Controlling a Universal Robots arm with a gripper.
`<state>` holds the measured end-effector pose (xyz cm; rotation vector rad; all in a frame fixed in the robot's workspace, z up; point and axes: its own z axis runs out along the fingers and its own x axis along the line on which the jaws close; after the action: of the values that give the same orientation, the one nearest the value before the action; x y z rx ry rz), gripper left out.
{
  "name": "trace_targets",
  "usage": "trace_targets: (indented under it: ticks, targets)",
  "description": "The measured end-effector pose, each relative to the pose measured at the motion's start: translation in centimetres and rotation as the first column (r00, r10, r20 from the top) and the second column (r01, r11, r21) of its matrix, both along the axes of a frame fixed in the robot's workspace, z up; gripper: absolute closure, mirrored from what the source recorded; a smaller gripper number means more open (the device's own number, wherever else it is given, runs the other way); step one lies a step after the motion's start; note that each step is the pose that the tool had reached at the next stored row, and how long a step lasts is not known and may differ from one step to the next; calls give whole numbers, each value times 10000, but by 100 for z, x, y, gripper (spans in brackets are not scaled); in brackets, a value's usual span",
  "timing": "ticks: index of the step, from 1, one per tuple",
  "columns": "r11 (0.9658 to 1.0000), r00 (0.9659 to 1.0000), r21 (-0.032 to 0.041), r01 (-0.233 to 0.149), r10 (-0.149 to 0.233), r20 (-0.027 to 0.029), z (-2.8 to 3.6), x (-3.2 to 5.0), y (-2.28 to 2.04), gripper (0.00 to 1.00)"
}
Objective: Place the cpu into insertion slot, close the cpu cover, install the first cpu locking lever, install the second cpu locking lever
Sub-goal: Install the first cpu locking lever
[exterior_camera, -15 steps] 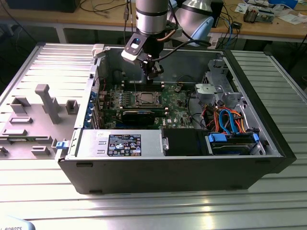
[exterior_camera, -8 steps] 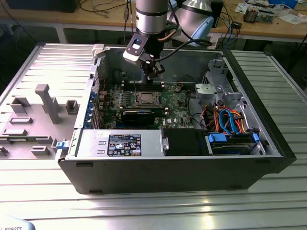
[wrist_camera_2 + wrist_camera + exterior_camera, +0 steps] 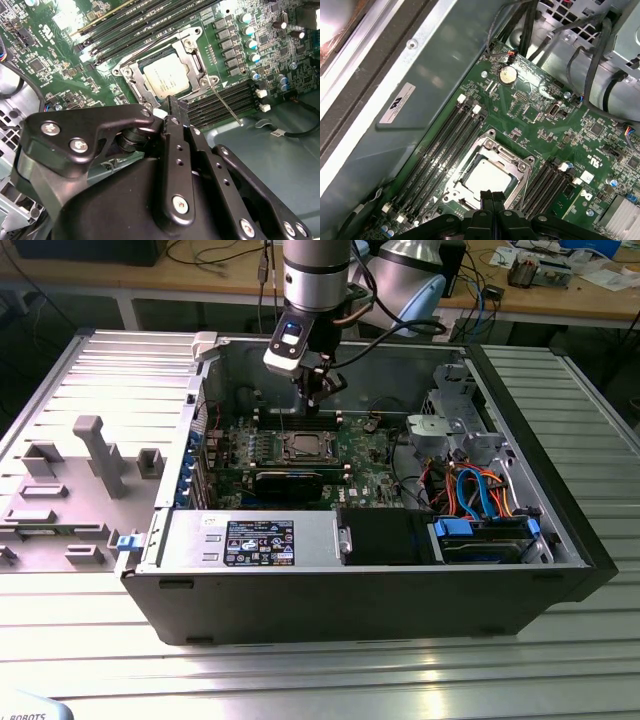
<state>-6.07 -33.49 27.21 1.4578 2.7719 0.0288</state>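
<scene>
Inside the computer case (image 3: 400, 600), jaws pinched together and empty.
Exterior view: they hang above the cpu (image 3: 307, 448), seated in the insertion slot (image 3: 290, 439). Second wrist view: the cpu cover (image 3: 197, 62) lies down around it. First wrist view: the cpu looks light, rigid, fragile; edges seem safest to grip.

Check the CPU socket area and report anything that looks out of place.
One thin locking lever juts out from the cpu cover, slanting across the memory slots instead of lying along the frame. The cpu sits square.
</scene>
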Motion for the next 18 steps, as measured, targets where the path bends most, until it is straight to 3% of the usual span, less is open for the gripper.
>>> trace_targets:
  ticks: [18]
  targets:
    - [9998, 9998, 0, -185, 185, 0, 0, 0, 0, 89]
